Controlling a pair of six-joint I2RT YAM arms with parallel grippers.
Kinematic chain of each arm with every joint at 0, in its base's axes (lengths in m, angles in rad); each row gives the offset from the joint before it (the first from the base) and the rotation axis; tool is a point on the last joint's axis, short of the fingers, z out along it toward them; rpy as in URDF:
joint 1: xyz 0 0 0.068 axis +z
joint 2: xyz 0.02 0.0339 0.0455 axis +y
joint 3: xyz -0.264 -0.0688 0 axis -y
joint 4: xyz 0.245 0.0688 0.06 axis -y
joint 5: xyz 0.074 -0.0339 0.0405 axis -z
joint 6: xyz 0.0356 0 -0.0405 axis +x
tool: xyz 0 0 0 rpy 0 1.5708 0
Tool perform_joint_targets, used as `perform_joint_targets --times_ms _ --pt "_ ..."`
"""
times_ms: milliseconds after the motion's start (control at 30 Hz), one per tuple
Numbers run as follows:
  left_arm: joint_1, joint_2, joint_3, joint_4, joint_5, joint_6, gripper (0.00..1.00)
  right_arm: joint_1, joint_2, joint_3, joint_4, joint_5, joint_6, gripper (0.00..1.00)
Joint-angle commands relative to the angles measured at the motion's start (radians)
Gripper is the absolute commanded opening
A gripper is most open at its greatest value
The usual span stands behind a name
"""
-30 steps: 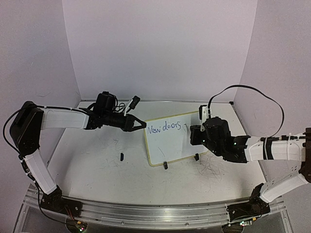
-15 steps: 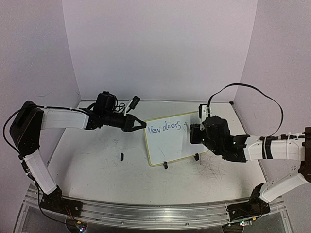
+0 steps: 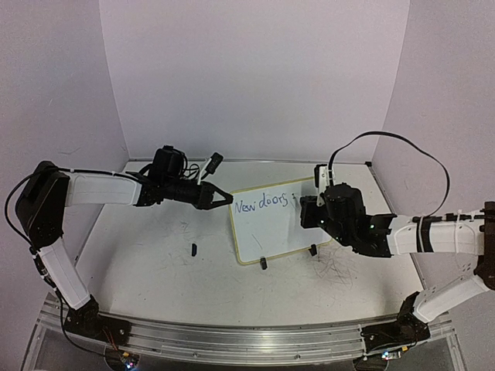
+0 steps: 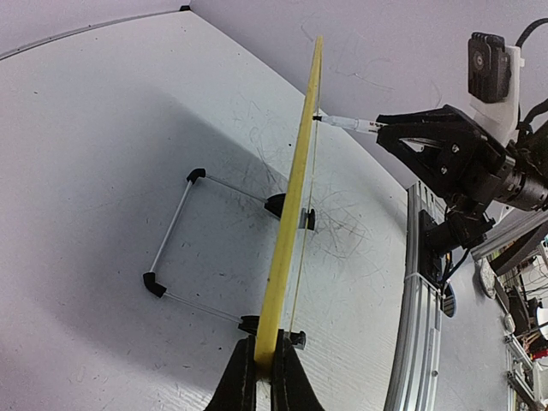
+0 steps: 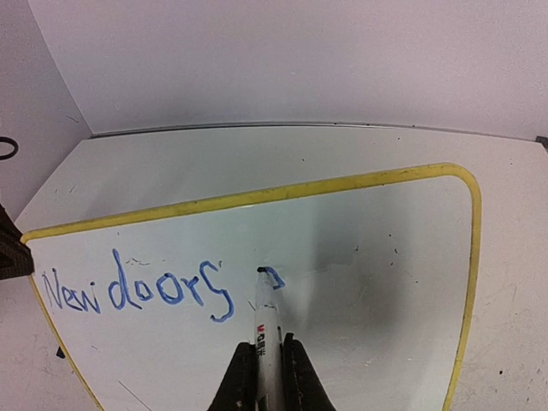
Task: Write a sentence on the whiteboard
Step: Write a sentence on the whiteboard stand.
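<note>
We view the whiteboard [image 3: 272, 226] standing near the middle of the table [image 3: 147, 270] on two black feet [image 3: 264, 263], leaning back, with its writing face turned toward the arm bases. Its long axis runs left to right, the right end lying slightly farther from the bases. The sentence [image 5: 137, 291], in blue script, follows that axis along the top of the board; we read "New doors" and one short stroke after it. The board surface to the right of the script and all of it below is bare white inside the yellow frame. On the table, the area left of and in front of the board is open except for a small dark object [image 3: 193, 249] and grey scribbles; walls close the far side and both flanks. The left gripper [image 4: 263, 370] is clamped on the board's left frame edge. The right gripper [image 5: 265, 366] is clenched around a marker [image 5: 265, 330], which points up the board face, its tip touching the surface just right of the "s".
</note>
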Motion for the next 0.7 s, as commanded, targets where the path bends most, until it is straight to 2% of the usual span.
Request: perform_joint_targets --times_ms 0,467,667 --pt "-0.011 -0.022 0.000 -0.063 -0.012 0.035 0.00 -0.005 -0.014 -0.001 0.000 -0.017 0.018 0.00" --pt "-0.012 -0.023 -0.002 -0.065 -0.013 0.036 0.00 -0.005 -0.036 -0.018 -0.030 0.010 0.044 0.00" --pt "-0.012 -0.023 -0.001 -0.063 -0.014 0.038 0.00 -0.004 -0.098 -0.030 -0.010 -0.016 0.031 0.00"
